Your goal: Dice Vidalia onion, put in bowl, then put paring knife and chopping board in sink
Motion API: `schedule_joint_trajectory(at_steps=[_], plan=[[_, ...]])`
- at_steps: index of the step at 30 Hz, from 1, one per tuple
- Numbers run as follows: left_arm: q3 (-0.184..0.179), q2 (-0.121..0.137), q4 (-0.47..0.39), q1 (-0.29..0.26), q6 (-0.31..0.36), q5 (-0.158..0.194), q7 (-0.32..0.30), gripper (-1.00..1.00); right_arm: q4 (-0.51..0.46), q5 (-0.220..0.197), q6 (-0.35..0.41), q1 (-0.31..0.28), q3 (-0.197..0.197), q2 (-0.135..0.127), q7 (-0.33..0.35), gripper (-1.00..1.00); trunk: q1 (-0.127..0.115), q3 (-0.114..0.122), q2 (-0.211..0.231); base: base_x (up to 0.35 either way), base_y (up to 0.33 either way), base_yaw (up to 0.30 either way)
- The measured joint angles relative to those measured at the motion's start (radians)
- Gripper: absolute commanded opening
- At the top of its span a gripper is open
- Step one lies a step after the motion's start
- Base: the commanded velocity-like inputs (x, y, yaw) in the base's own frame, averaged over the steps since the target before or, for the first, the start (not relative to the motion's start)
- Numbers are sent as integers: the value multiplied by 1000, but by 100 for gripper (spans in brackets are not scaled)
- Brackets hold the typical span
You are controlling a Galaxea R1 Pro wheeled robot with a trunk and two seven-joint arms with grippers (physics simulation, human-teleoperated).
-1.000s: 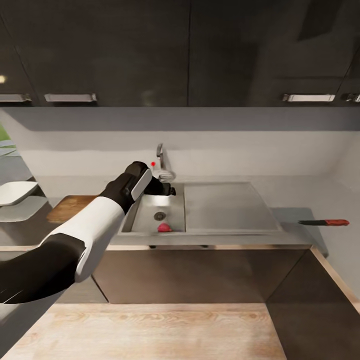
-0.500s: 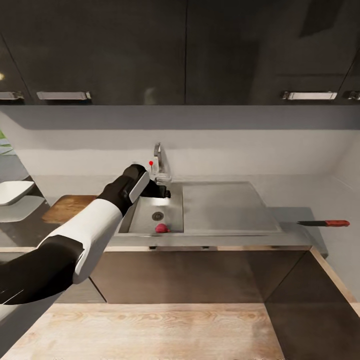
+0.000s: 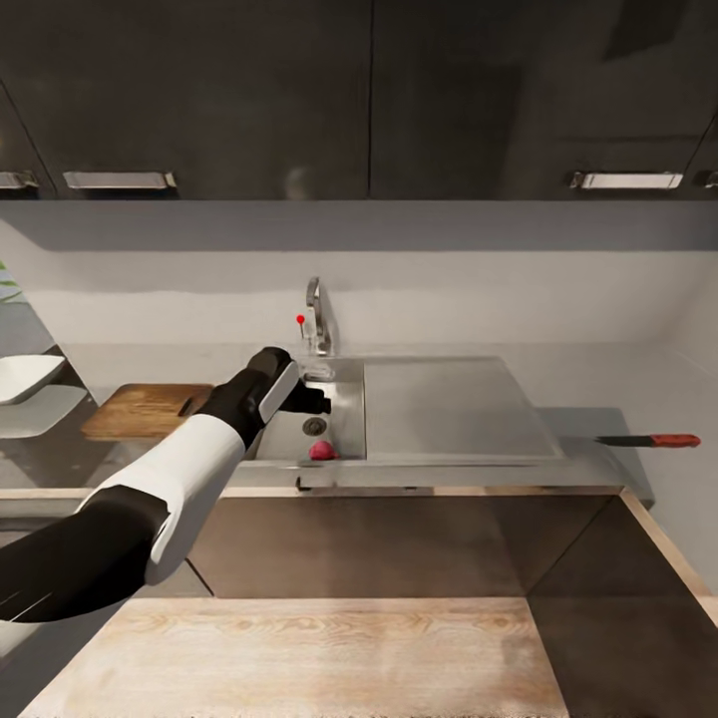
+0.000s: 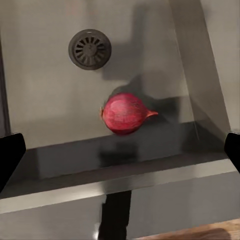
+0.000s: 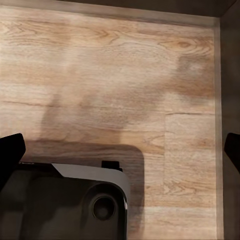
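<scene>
While the left arm is reaching out over the sink [image 3: 439, 409], the left gripper [image 3: 317, 401] is hanging above the basin, short of the Vidalia onion [image 3: 321, 451]. Its fingers are standing wide apart: in the left wrist view the two dark fingertips [image 4: 11, 156] are sitting at opposite edges of the frame, with the onion and the basin floor showing between them. The onion [image 4: 124, 113] is lying on its side on that floor, close to the basin's front wall, pointed tip aimed toward the drainboard side. The round drain [image 4: 90, 48] is sitting further back in the basin, apart from the onion. The chrome tap [image 3: 315, 317] with its red knob is rising at the sink's rear edge, just behind the gripper.

The chopping board [image 3: 148, 411] is lying flat on the countertop [image 3: 618, 444] left of the sink, handle slot at its sink-side end. The bowl [image 3: 22, 377] is showing at the far left edge of the countertop, beyond the board. The paring knife [image 3: 648, 440] is lying on the countertop near its right end, well apart from the sink, red-marked handle pointing away from the basin.

The right gripper [image 5: 120, 150] is hanging over the light wood floor [image 5: 120, 75], fingers spread wide and holding nothing, with part of the robot's dark base [image 5: 65, 205] beneath it.
</scene>
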Motion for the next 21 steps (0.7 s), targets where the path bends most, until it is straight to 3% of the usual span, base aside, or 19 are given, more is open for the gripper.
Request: schedule_joint_trajectory(at_steps=[9, 21], plan=[[0, -4, 8, 36, 0, 0, 2, 100, 0, 0, 0, 0, 0, 0, 0, 100, 0, -13, 0, 0, 0, 0], [0, -2, 9, 42, 0, 0, 2, 100, 0, 0, 0, 0, 0, 0, 0, 100, 0, -29, 0, 50, 0, 0]])
